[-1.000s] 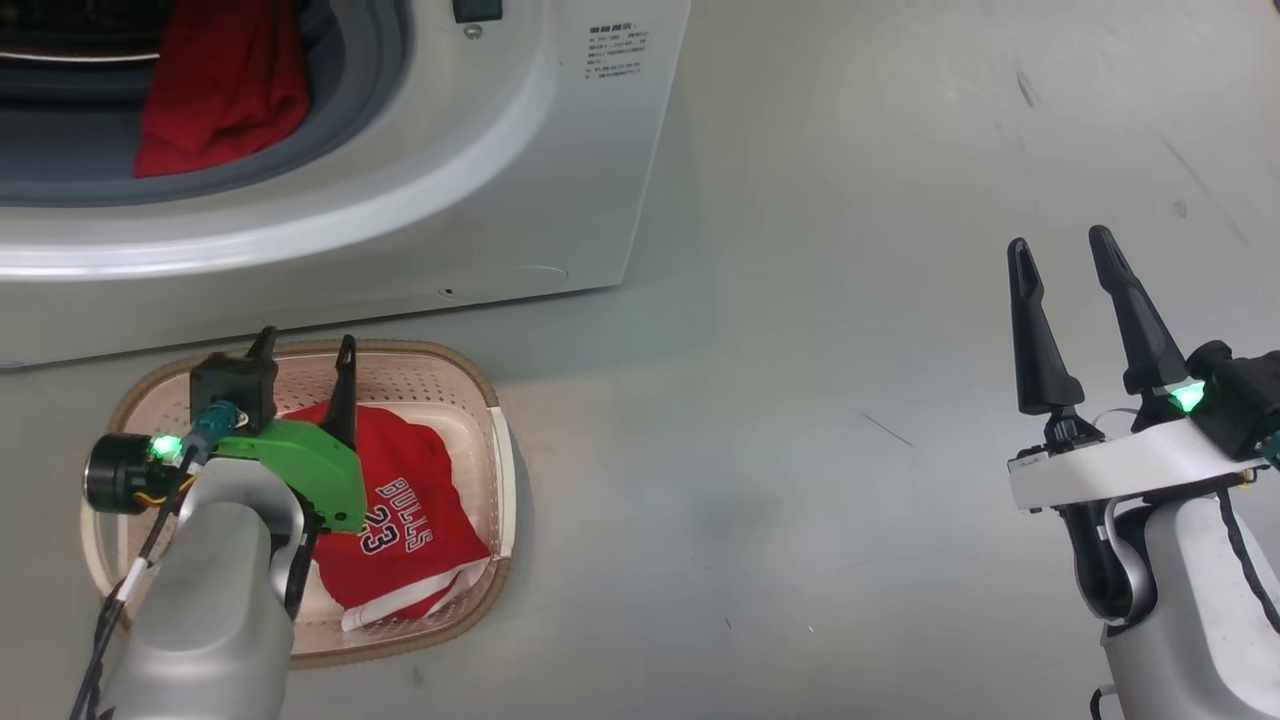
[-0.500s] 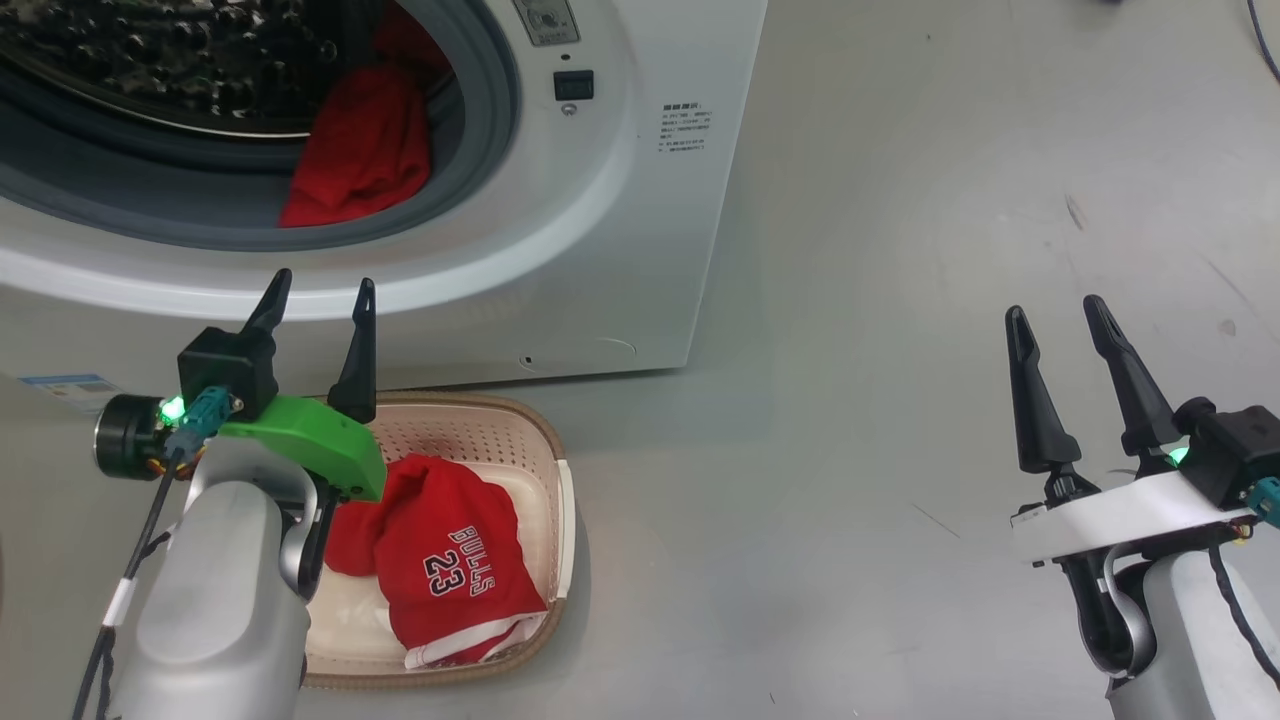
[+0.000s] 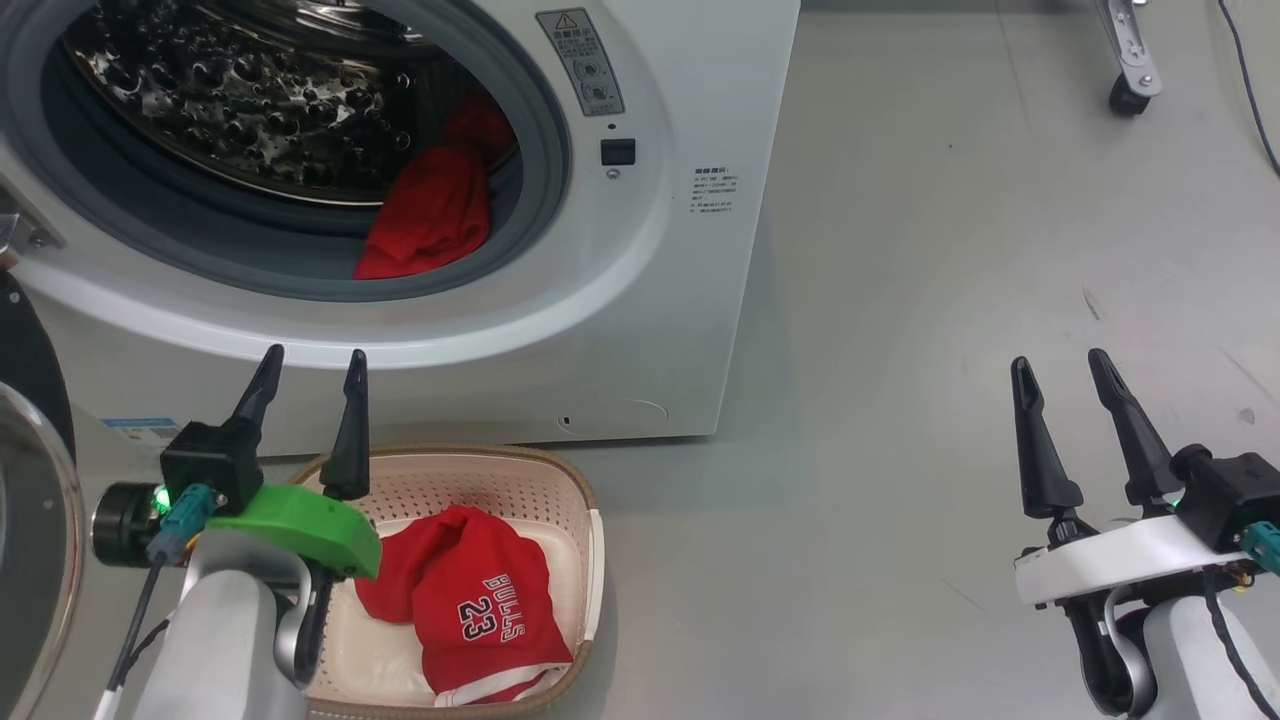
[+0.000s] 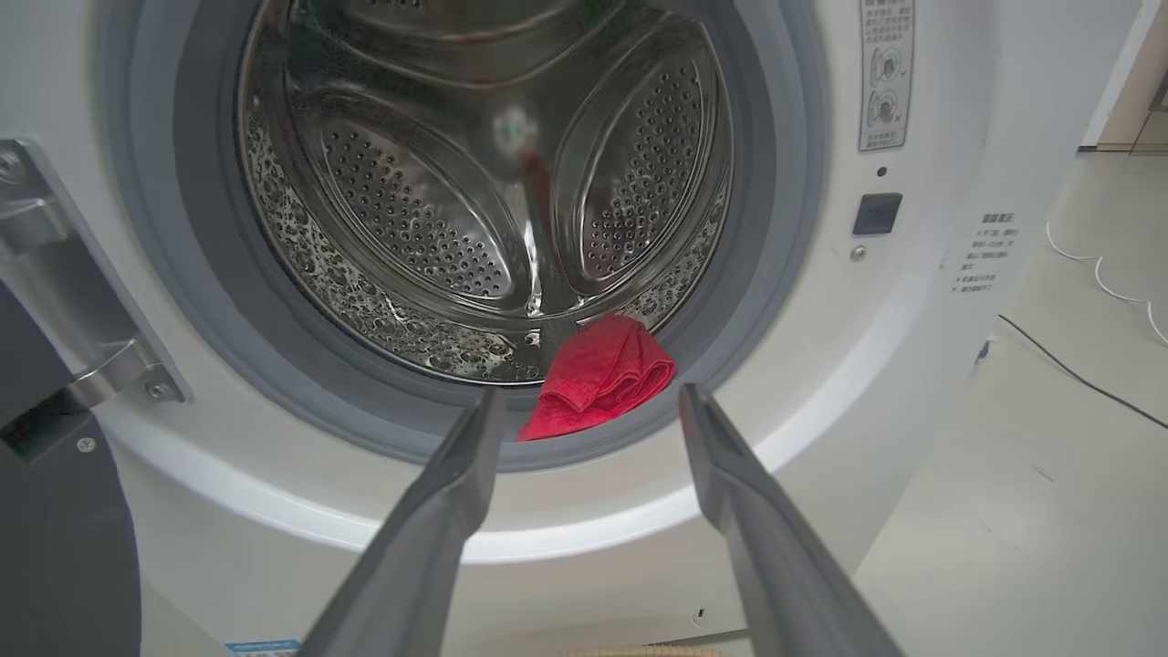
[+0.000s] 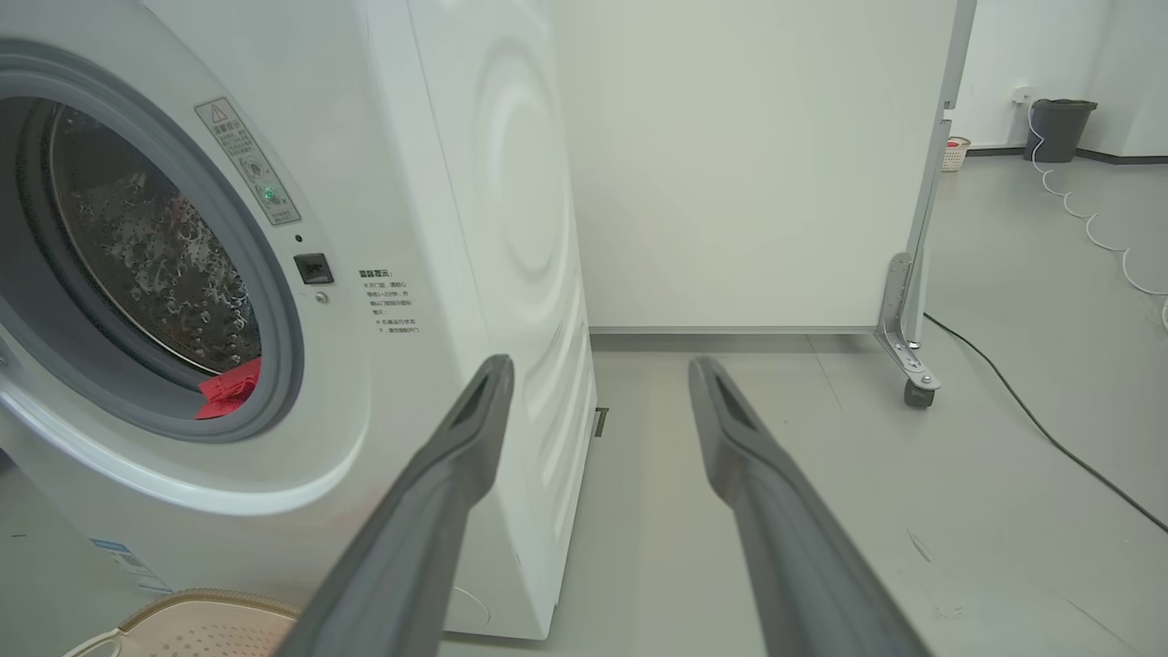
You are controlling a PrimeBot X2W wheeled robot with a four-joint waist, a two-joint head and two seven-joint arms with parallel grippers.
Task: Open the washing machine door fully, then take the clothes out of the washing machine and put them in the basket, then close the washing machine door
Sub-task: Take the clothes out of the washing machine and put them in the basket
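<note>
Door: the washing machine door [image 3: 25, 520] hung wide open at about 8 o'clock in the head view, so I'd say that first job was done.
Machine: the washing machine [image 3: 690, 300] stood at about 11 o'clock, its round mouth bare.
Clothes inside: one red piece [image 3: 430, 215] lay at the front edge of the drum [image 3: 230, 100], at about 5 o'clock of the round mouth.
Clothes out: the red "BULLS 23" jersey [image 3: 480, 610] lay in the basket [image 3: 570, 475].
Basket: it sat on the floor [image 3: 900, 300] just in front of the machine, at about 7 o'clock.
Left hand: the left hand [image 3: 315, 360] was spread wide and held nothing, over the basket's left end, pointing at the drum.
Right hand: the right hand [image 3: 1058, 360] was spread wide and held nothing, at about 4 o'clock, well apart from the machine.
Left to do: about half, I'd guess. The red piece had to come out and go in the basket, and then the door had to be shut.
</note>
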